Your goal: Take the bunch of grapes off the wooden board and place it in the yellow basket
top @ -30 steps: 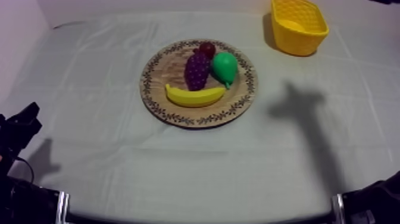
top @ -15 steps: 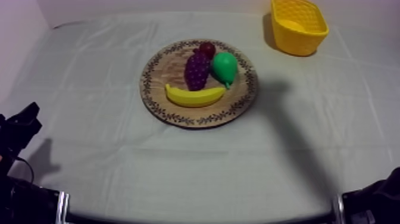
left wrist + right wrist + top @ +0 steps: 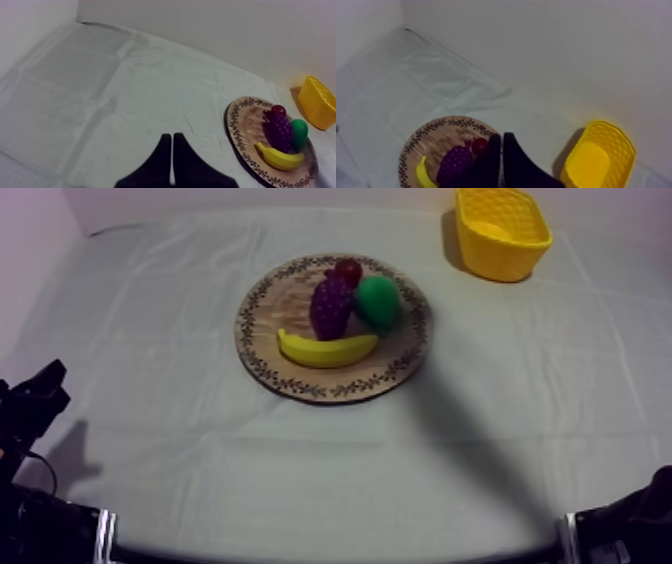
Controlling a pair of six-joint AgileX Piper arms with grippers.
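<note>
Scanning left to right for failure modes. Black two-fingered left gripper (image 3: 171, 137) is held low at the left of the grey-white tablecloth (image 3: 150, 438), fingers pressed together on nothing, well apart from the round wooden board with patterned rim (image 3: 262, 348). On that board the purple bunch of grapes (image 3: 330, 306) is hemmed in: curved yellow banana (image 3: 325, 349) against its near end, small red fruit (image 3: 348, 270) against its far end, green pear (image 3: 378, 302) just beside it on the right. Black two-fingered right gripper (image 3: 502, 136) is seen above the board's pear side, fingers closed into a narrow wedge, nothing held. Risks as judged: if the fingers are not spread before descent, the grapes will be jabbed rather than grasped; a wide spread could catch pear or red fruit, dragging it off the board; a shallow pinch on the knobbly bunch could slip. Yellow lattice-walled basket (image 3: 500, 260) is set well apart at the far right, so a weak hold could see the grapes dropped on the cloth in transit.
</note>
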